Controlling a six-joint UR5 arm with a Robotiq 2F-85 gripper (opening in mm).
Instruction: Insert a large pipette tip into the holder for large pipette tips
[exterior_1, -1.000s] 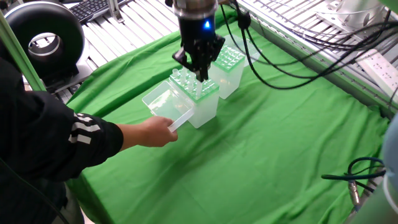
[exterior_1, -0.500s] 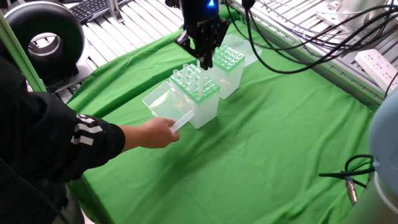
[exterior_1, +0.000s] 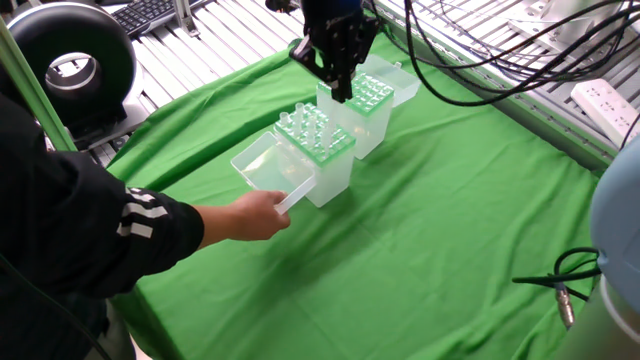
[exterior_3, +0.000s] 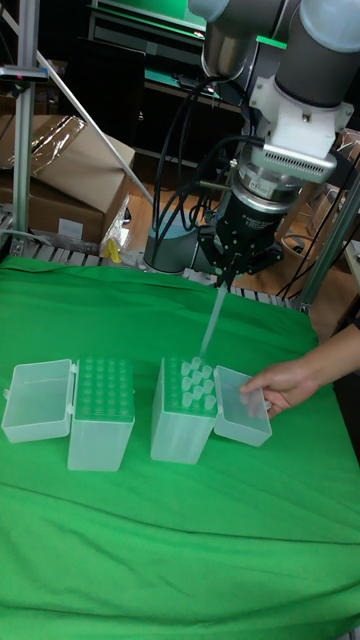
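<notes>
My gripper (exterior_1: 341, 88) (exterior_3: 226, 280) is shut on the large pipette tip (exterior_3: 212, 322), a long whitish cone that hangs slanted down from the fingers. Its lower end hovers just above the green-topped box partly filled with clear tips (exterior_1: 315, 140) (exterior_3: 188, 390). The holder for large pipette tips (exterior_1: 368, 97) (exterior_3: 104, 388), with its bright green hole grid, stands next to that box with its clear lid (exterior_3: 38, 400) swung open. In the fixed view the gripper hangs over the holder's near edge, and the tip hardly shows against it.
A person's hand (exterior_1: 255, 215) (exterior_3: 280, 385) holds the tip box's open lid (exterior_1: 268, 168) (exterior_3: 242, 405); the arm reaches in from the left of the fixed view. Black cables (exterior_1: 470, 90) trail from the arm. A green cloth (exterior_1: 430, 230) covers the table.
</notes>
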